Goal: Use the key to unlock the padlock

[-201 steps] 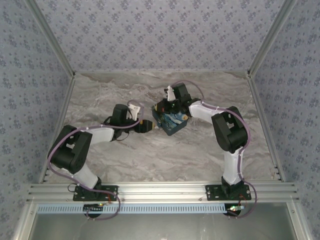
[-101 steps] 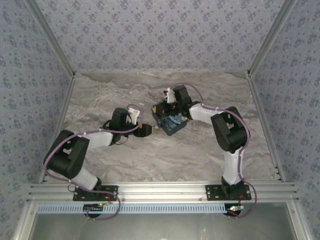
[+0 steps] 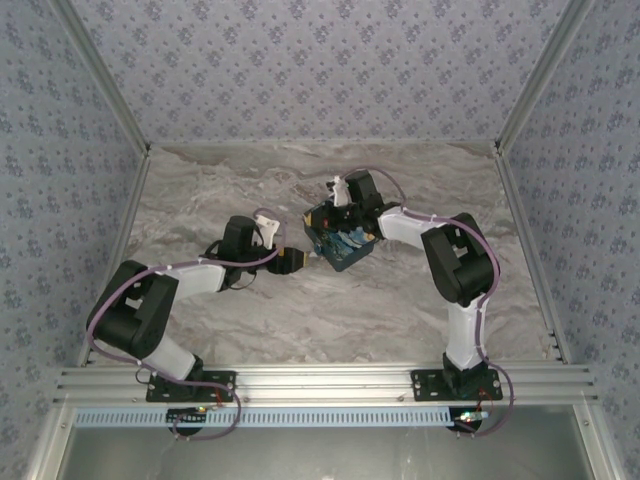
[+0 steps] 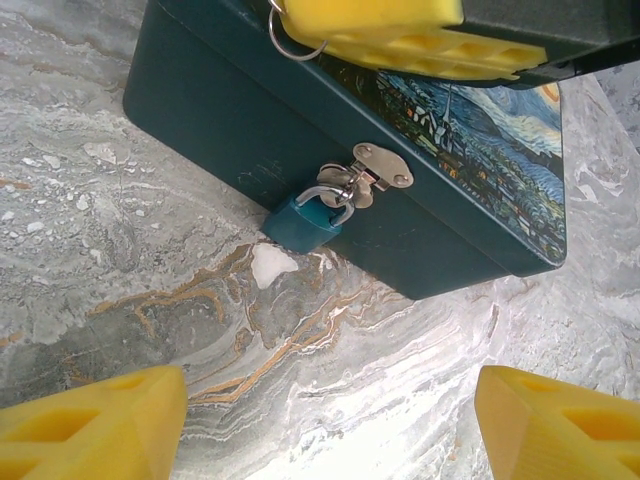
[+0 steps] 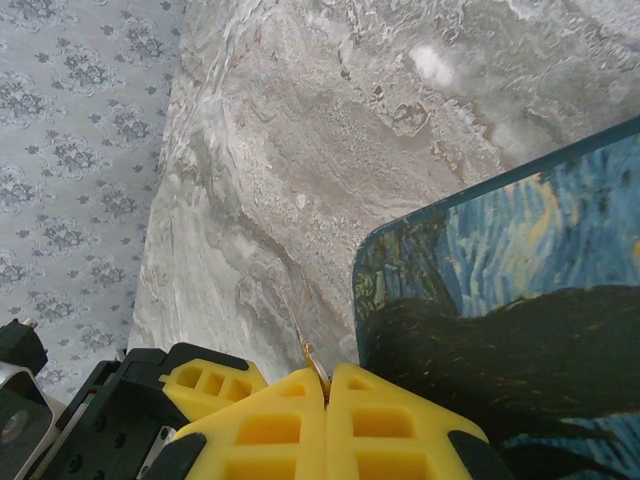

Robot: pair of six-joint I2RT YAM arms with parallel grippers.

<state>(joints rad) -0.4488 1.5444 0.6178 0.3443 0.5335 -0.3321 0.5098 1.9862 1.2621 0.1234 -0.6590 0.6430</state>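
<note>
The left arm (image 3: 190, 275) and the right arm (image 3: 440, 240) are built alike: smooth white shells between bulky black joint housings, each on a black base plate (image 3: 190, 385). A thin lilac cable (image 3: 100, 305) loops along the outside of each arm. The left gripper (image 4: 325, 405) and right gripper (image 5: 326, 378) have blocky yellow fingers (image 4: 90, 430) moulded with shallow rectangular pockets, set on black bodies

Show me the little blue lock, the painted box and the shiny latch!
padlock (image 4: 301, 225), left wrist view, blue body.
painted box (image 4: 220, 110), left wrist view, dark front wall.
latch (image 4: 385, 167), left wrist view, silver plate.
</note>
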